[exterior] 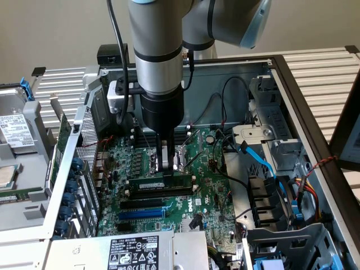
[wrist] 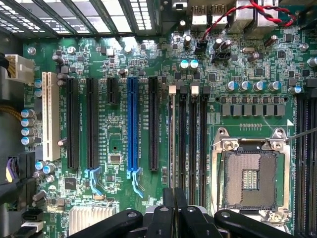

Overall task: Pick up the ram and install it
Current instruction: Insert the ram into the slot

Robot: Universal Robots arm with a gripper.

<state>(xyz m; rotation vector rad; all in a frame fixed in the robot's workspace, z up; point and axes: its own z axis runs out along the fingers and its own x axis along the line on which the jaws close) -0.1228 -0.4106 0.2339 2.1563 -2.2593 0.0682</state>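
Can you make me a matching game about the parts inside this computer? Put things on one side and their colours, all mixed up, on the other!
Things:
1. ram
2. PCI slot
3. long expansion slot
4. twisted wire

Colours:
A. blue
B. red and black
C. green
D. white

Pairs: 1-C, 2-D, 3-A, 4-B

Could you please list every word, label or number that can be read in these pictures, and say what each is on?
"DELL": white print on the green motherboard.
White label on the long green ram stick: too small to read.
White label on the grey metal power supply box: too small.
White label on the silver hard drive: too small.
White print beside the black slots: too small.
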